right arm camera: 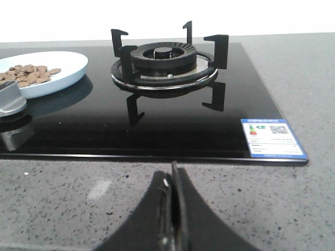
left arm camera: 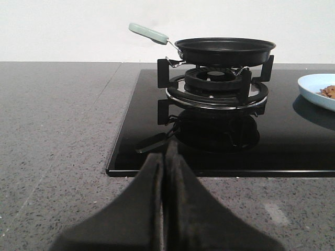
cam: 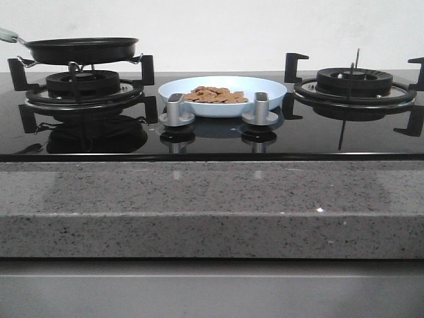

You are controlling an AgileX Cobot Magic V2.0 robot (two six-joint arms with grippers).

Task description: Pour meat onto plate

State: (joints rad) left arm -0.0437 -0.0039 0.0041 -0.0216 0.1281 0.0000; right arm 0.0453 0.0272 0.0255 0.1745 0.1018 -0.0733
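1. While the meat (cam: 214, 95) lay piled in the plate (cam: 265, 89), that plate sat on the hob (cam: 318, 136) between the two burners, behind the knobs (cam: 176, 110).
2. An empty black pan (cam: 81, 49) rested on the left burner (cam: 83, 85).
3. Both the left gripper (left arm camera: 164, 209) and the right gripper (right arm camera: 171, 212) were clenched on nothing, low over the counter (cam: 212, 205).

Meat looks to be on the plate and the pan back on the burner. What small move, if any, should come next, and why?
Probably none beyond keeping both arms parked. The meat lies in the plate, the pan sits on the left burner, and the left tool and right tool are shut, holding nothing, short of the stove.
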